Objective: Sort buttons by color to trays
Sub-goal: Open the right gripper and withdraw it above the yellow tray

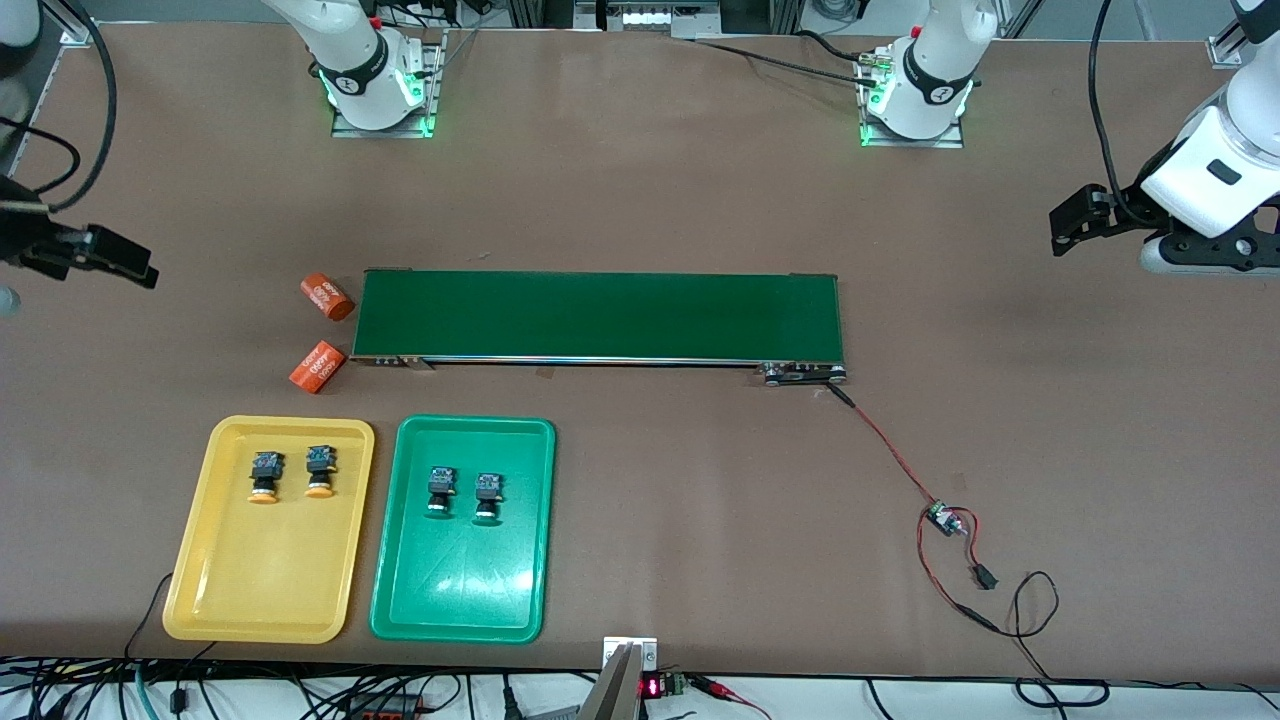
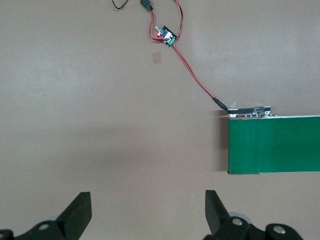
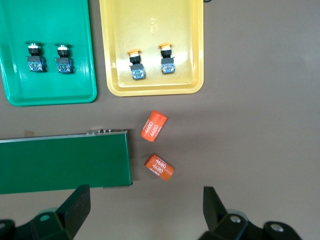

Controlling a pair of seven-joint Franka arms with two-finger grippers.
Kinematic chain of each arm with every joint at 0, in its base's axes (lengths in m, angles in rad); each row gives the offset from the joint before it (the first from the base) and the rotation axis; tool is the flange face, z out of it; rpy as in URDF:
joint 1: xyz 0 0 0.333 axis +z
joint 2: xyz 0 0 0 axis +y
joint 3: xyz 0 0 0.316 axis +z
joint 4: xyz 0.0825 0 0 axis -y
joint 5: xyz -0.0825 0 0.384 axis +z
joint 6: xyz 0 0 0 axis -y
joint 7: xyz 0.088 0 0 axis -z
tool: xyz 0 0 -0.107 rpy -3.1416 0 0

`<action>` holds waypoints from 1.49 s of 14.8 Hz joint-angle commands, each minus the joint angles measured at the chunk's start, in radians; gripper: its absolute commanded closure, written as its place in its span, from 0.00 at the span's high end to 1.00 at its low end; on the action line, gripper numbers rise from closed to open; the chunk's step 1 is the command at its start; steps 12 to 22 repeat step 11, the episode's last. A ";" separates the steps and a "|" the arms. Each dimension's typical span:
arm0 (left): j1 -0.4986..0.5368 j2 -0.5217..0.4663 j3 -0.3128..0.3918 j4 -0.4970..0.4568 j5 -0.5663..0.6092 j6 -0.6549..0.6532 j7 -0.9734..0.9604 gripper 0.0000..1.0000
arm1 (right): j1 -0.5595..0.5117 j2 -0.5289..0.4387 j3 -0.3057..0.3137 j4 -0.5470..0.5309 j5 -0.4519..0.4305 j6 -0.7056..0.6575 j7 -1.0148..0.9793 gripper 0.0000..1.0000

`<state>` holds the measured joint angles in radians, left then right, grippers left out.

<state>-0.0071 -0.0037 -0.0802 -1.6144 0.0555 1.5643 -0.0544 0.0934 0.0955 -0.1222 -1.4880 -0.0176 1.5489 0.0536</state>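
Right gripper (image 1: pixel 110 258) hovers with jaws spread, empty, over bare table; shallow yellow plastic tray (image 1: pixel 200 590) holds two yellow-capped push-buttons (image 1: pixel 265 476); matching green tray (image 1: pixel 520 580) beside it holds two green-capped push-buttons (image 1: pixel 440 489); left gripper (image 1: pixel 1075 222) waits, released.

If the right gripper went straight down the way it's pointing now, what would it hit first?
Probably bare table. The right gripper, open, looks down near the right arm's end of the conveyor belt, with two orange cylinders close by. Depth is unclear, so a cylinder could be clipped.
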 commanded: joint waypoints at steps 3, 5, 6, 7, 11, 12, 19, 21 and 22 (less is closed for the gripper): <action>0.002 0.010 -0.003 0.027 -0.017 -0.021 0.004 1.00 | -0.004 -0.122 0.007 -0.130 -0.022 0.042 -0.008 1.00; 0.002 0.008 -0.003 0.027 -0.017 -0.023 0.005 1.00 | -0.003 -0.126 0.009 -0.130 -0.022 0.025 -0.014 1.00; 0.002 0.008 -0.001 0.027 -0.017 -0.021 0.005 1.00 | -0.004 -0.125 0.010 -0.126 -0.022 0.014 -0.023 1.00; 0.002 0.008 -0.001 0.027 -0.017 -0.023 0.005 1.00 | -0.006 -0.126 0.007 -0.124 -0.022 0.005 -0.029 1.00; 0.002 0.008 -0.001 0.027 -0.017 -0.023 0.005 1.00 | -0.007 -0.126 0.007 -0.123 -0.021 -0.004 -0.057 1.00; 0.002 0.008 -0.001 0.027 -0.017 -0.023 0.005 1.00 | -0.007 -0.126 0.007 -0.123 -0.021 -0.004 -0.057 1.00; 0.002 0.008 -0.001 0.027 -0.017 -0.023 0.005 1.00 | -0.007 -0.126 0.007 -0.123 -0.021 -0.004 -0.057 1.00; 0.002 0.008 -0.001 0.027 -0.017 -0.023 0.005 1.00 | -0.007 -0.126 0.007 -0.123 -0.021 -0.004 -0.057 1.00; 0.002 0.008 -0.001 0.027 -0.017 -0.023 0.005 1.00 | -0.007 -0.126 0.007 -0.123 -0.021 -0.004 -0.057 1.00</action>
